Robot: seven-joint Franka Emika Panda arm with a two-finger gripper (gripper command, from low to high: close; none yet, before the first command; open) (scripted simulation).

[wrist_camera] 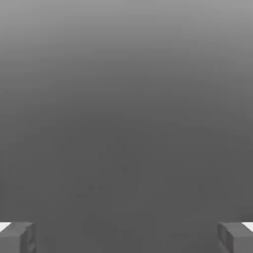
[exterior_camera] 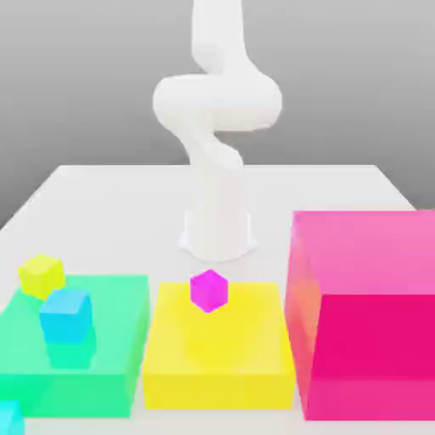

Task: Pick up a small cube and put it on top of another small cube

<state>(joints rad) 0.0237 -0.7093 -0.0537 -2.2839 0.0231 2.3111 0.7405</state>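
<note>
My fingers [wrist_camera: 126, 238] are spread wide with nothing between them, so the step is the approach: I'd bring them over the cyan cube [exterior_camera: 65, 316] on the green block [exterior_camera: 75, 395], toward the exterior view's left edge of the counter [exterior_camera: 127, 200]. I'd square them to its faces and descend straight, minding the small yellow cube [exterior_camera: 42, 277] close by.

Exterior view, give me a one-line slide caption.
Robot arm behind three coloured blocks, small magenta cube on the yellow one, cyan cube on the green one.
</note>
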